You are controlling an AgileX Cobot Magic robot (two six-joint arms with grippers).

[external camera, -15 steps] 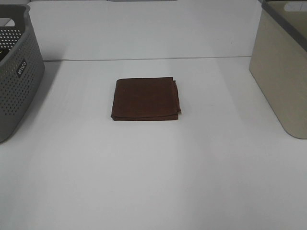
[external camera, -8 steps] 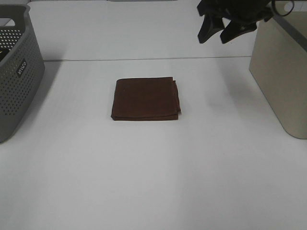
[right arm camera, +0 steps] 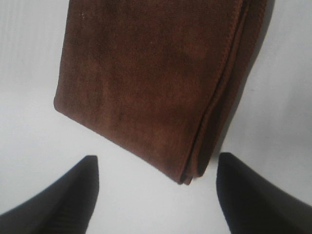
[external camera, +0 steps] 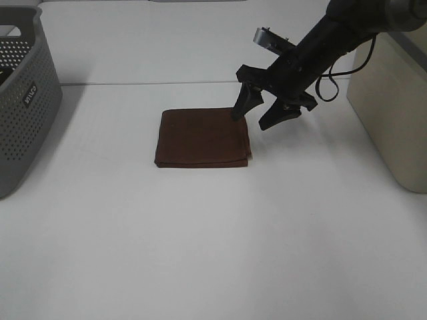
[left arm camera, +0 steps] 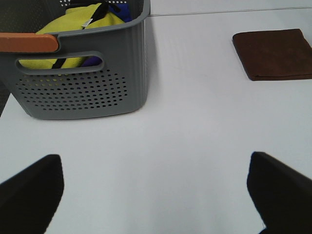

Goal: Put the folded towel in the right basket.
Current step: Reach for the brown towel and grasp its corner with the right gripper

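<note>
A folded dark brown towel [external camera: 202, 137] lies flat on the white table [external camera: 213, 233] in the middle. It also shows in the left wrist view [left arm camera: 273, 53] and fills the right wrist view [right arm camera: 156, 78]. My right gripper [external camera: 255, 118] is open, its fingers spread just above the towel's right edge, one fingertip [external camera: 238, 112] over the cloth. In the right wrist view its two fingers [right arm camera: 53, 195] frame the towel's corner. The beige right basket [external camera: 393, 100] stands at the right edge. My left gripper [left arm camera: 156, 195] is open, low over bare table, far from the towel.
A grey perforated basket [external camera: 23, 100] stands at the left edge; in the left wrist view it [left arm camera: 83, 83] holds yellow and blue cloth [left arm camera: 78, 27]. The table's back edge runs behind the towel.
My right arm came in from the upper right and dropped down and left to the towel's right edge, its gripper open. The towel has not moved.
</note>
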